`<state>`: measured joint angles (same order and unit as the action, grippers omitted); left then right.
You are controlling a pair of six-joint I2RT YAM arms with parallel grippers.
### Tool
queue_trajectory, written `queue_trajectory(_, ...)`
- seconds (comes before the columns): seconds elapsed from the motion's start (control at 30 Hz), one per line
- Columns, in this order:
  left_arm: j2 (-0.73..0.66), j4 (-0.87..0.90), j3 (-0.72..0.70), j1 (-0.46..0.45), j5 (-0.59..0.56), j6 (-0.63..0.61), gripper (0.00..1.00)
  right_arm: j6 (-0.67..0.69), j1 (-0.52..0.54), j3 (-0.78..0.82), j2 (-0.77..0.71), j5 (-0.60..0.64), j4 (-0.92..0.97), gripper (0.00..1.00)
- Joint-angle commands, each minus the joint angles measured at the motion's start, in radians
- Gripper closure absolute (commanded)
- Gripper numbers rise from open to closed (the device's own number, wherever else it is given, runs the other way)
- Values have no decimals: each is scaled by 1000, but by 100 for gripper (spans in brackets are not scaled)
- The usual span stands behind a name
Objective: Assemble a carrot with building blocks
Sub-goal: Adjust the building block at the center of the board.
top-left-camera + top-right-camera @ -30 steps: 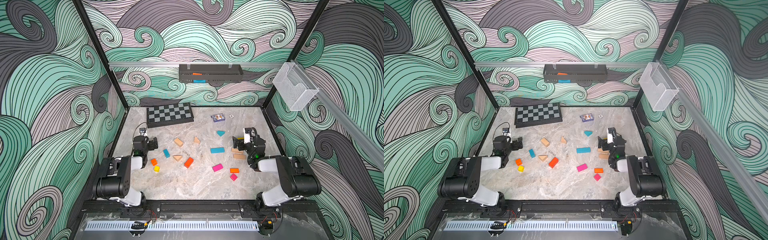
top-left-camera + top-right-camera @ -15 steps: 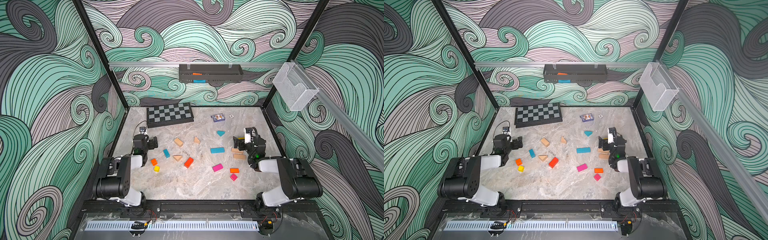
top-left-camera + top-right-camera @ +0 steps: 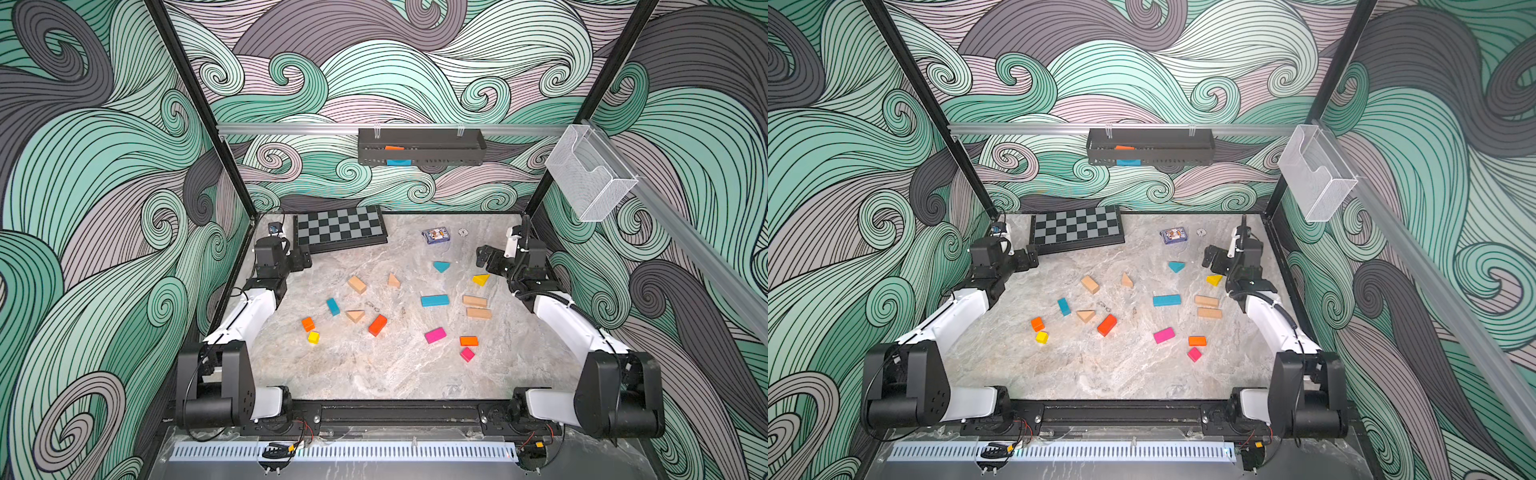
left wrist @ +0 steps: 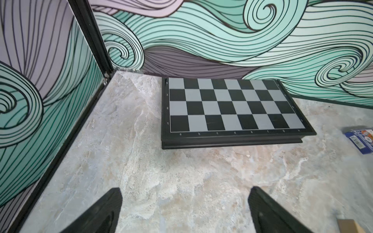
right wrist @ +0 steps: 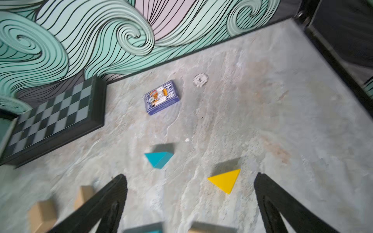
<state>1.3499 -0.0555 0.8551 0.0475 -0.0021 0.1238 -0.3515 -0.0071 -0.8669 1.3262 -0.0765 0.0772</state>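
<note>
Right wrist: right claw (image 5: 190, 174) spread, empty — yellow wedge (image 5: 225, 180) ahead.
Left claw (image 4: 185, 188): spread, empty.
Approach: probably straddle wedge's flat sides.

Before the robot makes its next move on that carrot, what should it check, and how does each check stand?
1. Left gripper open and empty: ok.
2. Right gripper open and empty: ok.
3. Something to grasp near the right gripper: ok, the yellow triangular wooden wedge lies just ahead of it.
4. An orange piece free to grasp: ok, the red-orange wooden bar lies flat, clear of its neighbours.
5. Grey-black chequered board and small blue card box out of the way: ok, both lie apart from the pieces.
6. Carrot begun: not ok, nothing is joined yet.
</note>
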Motion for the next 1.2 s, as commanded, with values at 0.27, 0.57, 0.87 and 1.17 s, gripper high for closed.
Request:
queue_trajectory(0.27, 32, 473, 337, -108, 107, 89, 3, -19, 2, -243, 91, -193, 473, 1)
queue_trajectory(0.57, 63, 571, 394, -178, 155, 126, 5, 87, 80, -342, 246, -112, 578, 12)
queue_trajectory(0.87, -64, 624, 333, -213, 151, 94, 5, 177, 210, -515, 469, 12, 582, 13)
queue_trajectory(1.17, -138, 615, 238, -234, 161, 114, 6, 379, 235, -715, 674, 82, 597, 18)
